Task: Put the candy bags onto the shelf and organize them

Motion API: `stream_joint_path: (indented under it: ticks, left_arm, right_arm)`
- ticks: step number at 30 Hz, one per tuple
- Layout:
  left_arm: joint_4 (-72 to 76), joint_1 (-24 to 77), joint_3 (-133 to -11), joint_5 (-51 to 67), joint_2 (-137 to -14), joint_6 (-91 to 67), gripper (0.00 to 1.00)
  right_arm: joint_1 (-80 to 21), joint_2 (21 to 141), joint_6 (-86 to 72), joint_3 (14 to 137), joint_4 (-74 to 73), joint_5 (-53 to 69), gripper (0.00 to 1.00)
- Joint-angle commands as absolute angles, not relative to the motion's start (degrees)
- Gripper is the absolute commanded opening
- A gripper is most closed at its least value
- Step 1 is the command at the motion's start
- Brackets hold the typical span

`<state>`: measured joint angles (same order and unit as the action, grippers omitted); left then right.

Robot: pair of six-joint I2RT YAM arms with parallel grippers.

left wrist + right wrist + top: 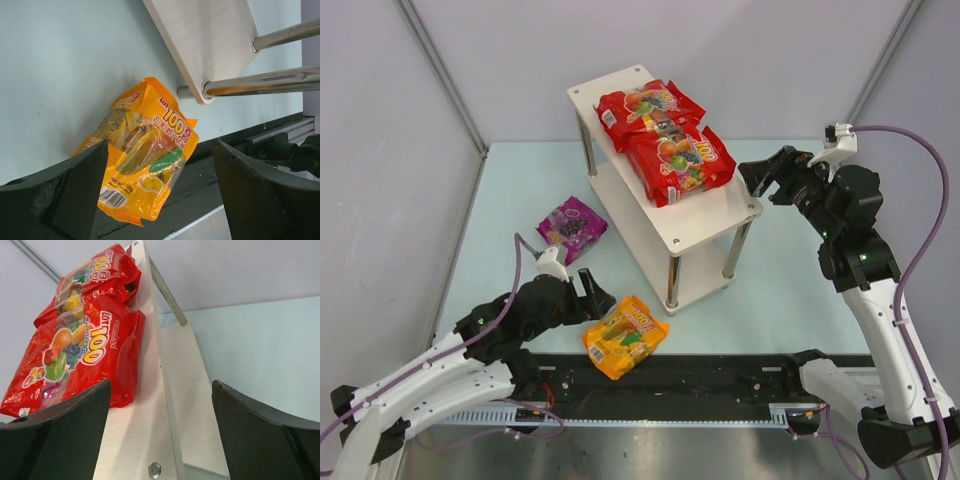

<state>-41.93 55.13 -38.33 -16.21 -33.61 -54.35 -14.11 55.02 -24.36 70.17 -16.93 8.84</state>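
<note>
The shelf (720,215) stands mid-table, angled. Two red candy bags (648,108) (682,160) lie side by side on its top board. The orange-yellow bag (624,336) lies on the table by the shelf's near corner, partly over the black rail. The purple bag (572,228) lies on the table left of the shelf. My left gripper (595,300) is open and empty just left of the orange bag (142,155). My right gripper (760,178) is open and empty at the top board's right end (145,440), next to the nearer red bag (80,355).
A black rail (720,380) runs along the table's near edge. The shelf's metal legs (280,82) and lower board (210,40) stand close to the orange bag. Grey walls enclose the back and sides of the table.
</note>
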Motion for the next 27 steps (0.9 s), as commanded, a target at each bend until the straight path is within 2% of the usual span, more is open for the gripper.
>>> stream_joint_path:
  ticks: [1,14,27]
  left_arm:
    - [-41.4,55.6,-38.3,-18.0,-32.7,-55.8,0.90]
    - [-41.3,55.6,-37.4,-17.9,-31.9,-51.2,0.91]
    - [-38.4,55.6,-36.9,-17.6,-36.8,-47.3,0.93]
  right_arm:
    - [-14.1,53.5,-25.0,69.0,-15.7,8.5,0.86]
    - [-14.0,52.9,-23.6,67.4,-13.9,4.0,0.87]
    - [-12.1,52.7,-25.3,67.4,-0.6,0.0,0.87]
